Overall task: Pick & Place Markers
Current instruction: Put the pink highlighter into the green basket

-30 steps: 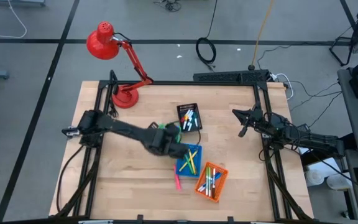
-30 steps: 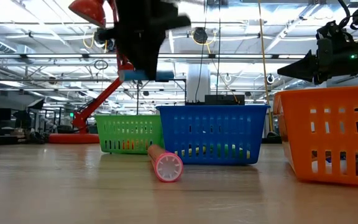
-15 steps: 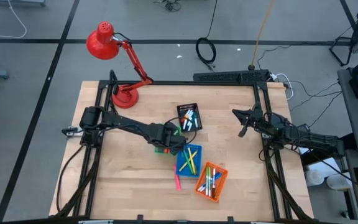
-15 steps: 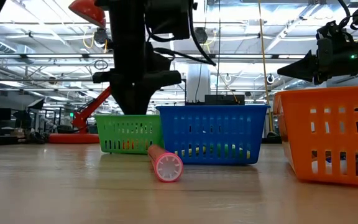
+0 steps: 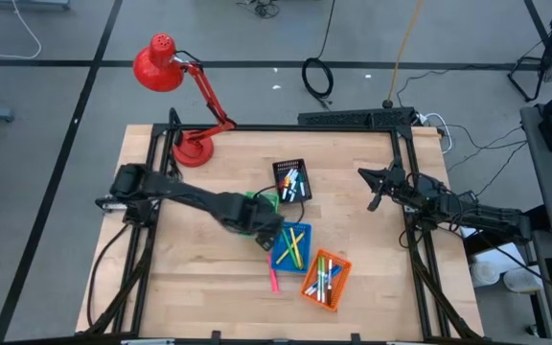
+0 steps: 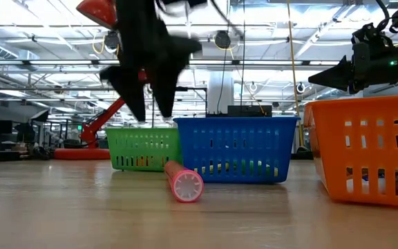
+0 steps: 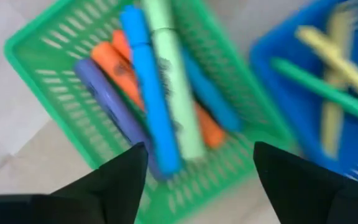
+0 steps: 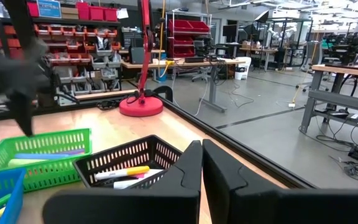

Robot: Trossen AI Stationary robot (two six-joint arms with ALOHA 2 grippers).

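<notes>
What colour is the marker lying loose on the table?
Pink; the loose marker shows best in the low view.

Bright, even overhead light w/ soft shadows; left wrist view motion-blurred, low view backlit by ceiling lights.

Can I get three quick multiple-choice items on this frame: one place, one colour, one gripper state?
1. Where is the left gripper?
A. above the green basket
B. above the orange basket
C. beside the lamp

2. What colour is the marker on the bare table?
A. yellow
B. pink
C. white

3. How is the right gripper?
A. open
B. shut on a marker
C. shut, empty

Answers: 1 A, left wrist view looks down into the green basket. 2 B, the pink marker lies before the blue basket. 3 C, fingers meet with nothing between.
</notes>
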